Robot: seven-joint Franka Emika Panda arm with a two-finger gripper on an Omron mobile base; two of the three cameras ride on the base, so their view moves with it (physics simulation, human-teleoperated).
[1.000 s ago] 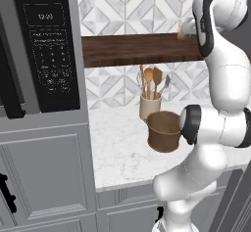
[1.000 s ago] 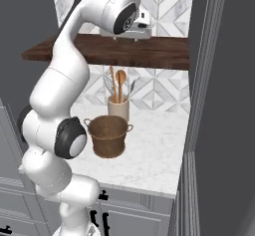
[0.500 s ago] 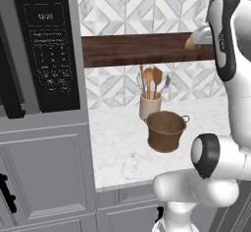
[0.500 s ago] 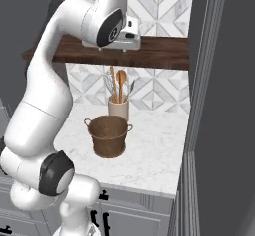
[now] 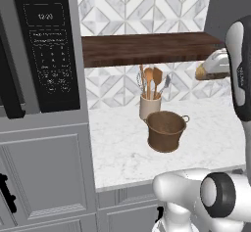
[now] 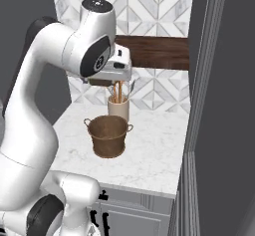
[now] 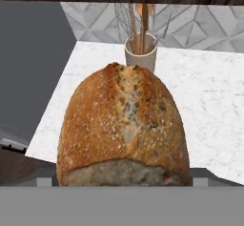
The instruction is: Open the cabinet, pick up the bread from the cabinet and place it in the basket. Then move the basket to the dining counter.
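Hand (image 5: 212, 72) clamped on bread (image 7: 123, 127), held above counter, right of basket (image 5: 166, 130).

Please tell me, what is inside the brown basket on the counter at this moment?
The basket looks empty: only its brown inner wall shows, though its bottom is hidden by the rim. The bread is not in it; the gripper holds it above the counter.
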